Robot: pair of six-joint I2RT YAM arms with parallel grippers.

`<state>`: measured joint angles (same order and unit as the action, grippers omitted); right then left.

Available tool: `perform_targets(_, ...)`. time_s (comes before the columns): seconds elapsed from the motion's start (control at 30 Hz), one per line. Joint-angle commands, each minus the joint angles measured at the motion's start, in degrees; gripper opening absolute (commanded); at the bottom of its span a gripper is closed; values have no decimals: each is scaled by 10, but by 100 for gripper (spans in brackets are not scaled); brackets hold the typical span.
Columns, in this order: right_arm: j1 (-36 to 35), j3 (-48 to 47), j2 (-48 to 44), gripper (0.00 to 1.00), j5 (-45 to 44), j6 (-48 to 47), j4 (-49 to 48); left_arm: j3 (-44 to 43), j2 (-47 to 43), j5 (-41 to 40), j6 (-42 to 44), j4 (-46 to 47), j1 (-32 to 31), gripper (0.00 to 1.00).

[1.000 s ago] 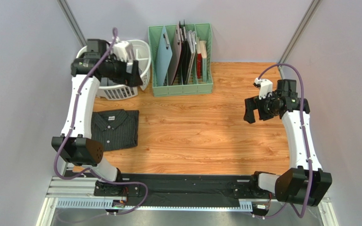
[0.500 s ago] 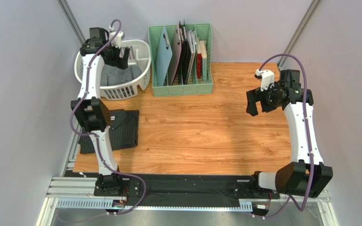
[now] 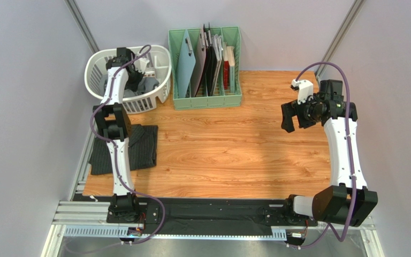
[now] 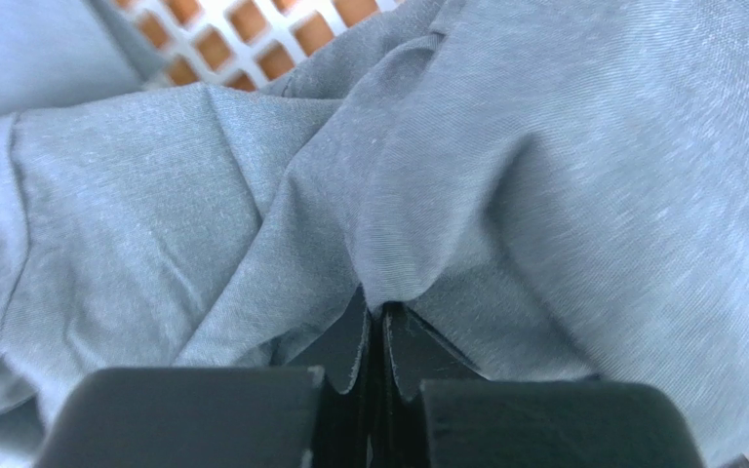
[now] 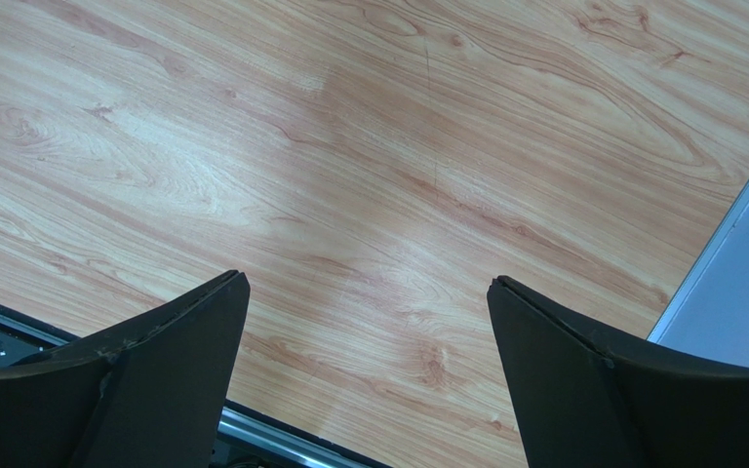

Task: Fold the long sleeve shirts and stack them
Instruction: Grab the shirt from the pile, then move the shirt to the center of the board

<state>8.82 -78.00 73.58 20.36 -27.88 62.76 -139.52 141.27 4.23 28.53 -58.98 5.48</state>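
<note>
Now that the left end effector [image 4: 374, 317] has dropped into the basket [image 3: 91, 67] and pinched shut on a ridge of the grey shirt [image 4: 544, 195], lifting it out looks next, the charcoal shirt [image 3: 144, 147] lying folded on the tabletop [image 3: 234, 150], the right end effector [image 5: 369, 283] gaping empty.

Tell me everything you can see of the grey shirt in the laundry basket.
The grey shirt is plain, soft, woven-looking cloth, crumpled in loose folds. It lies in the white lattice basket at the far left. The left gripper is shut on a raised ridge of it. No collar or pocket shows.
</note>
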Motion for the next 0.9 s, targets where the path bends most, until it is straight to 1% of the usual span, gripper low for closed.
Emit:
perform_targets(0.0, 2, 1, -21, 100, 1, 0, -8, -68, -77, 36, -28, 9, 3, 0)
perform_targets(0.03, 2, 3, -22, 100, 3, 3, -9, -68, -125, 45, -37, 19, 3, 0)
perform_targets(0.07, 2, 6, -24, 100, 5, 5, -10, -68, -149, 53, -58, 44, 2, 0)
perform_targets(0.1, 2, 7, -24, 100, 6, 8, -11, -72, -174, 85, -66, 53, 3, 0)
perform_targets(0.13, 3, 13, -26, 100, 10, 13, -11, -75, -221, 103, -73, 60, 2, 0)
perform_targets(0.2, 3, 17, -28, 100, 17, 19, -13, -84, -265, 144, -88, 67, -12, 0)
perform_targets(0.23, 3, 21, -29, 100, 24, 22, -14, -86, -305, 152, -88, 63, -21, 0)
perform_targets(0.27, 3, 23, -28, 100, 28, 28, -15, -85, -325, 156, -79, 56, -47, 0)
perform_targets(0.3, 3, 24, -30, 100, 31, 31, -16, -83, -345, 160, -74, 50, -53, 0)
perform_targets(0.33, 3, 25, -30, 100, 35, 35, -19, -82, -383, 164, -71, 44, -82, 0)
perform_targets(0.37, 3, 26, -30, 100, 37, 43, -21, -78, -403, 164, -64, 40, -121, 0)
perform_targets(0.4, 3, 25, -30, 100, 40, 47, -23, -79, -421, 163, -64, 40, -142, 0)
perform_targets(0.43, 3, 25, -29, 100, 44, 50, -27, -79, -453, 166, -73, 43, -182, 0)
perform_targets(0.5, 3, 24, -27, 100, 49, 63, -33, -80, -481, 185, -90, 57, -220, 0)
perform_targets(0.53, 2, 22, -24, 100, 56, 66, -35, -80, -501, 197, -102, 64, -253, 0)
perform_targets(0.63, 6, 17, -17, 100, 64, 83, -39, -73, -523, 258, -160, 84, -295, 0)
perform_targets(0.67, 9, 15, -15, 100, 67, 85, -38, -60, -526, 298, -191, 87, -321, 0)
perform_targets(0.7, 13, 12, -14, 100, 69, 92, -39, -47, -526, 314, -200, 86, -336, 0)
perform_targets(0.73, 15, 11, -13, 100, 72, 95, -39, -29, -531, 325, -202, 85, -373, 0)
perform_targets(0.77, 21, 10, -13, 100, 73, 97, -38, -8, -531, 338, -197, 86, -391, 0)
perform_targets(0.8, 23, 9, -13, 100, 74, 99, -38, 24, -531, 348, -196, 89, -405, 0)
perform_targets(0.83, 26, 7, -13, 100, 74, 99, -36, 33, -518, 360, -201, 93, -421, 0)
perform_targets(0.87, 30, 8, -16, 100, 74, 100, -36, 39, -507, 395, -231, 112, -422, 0)
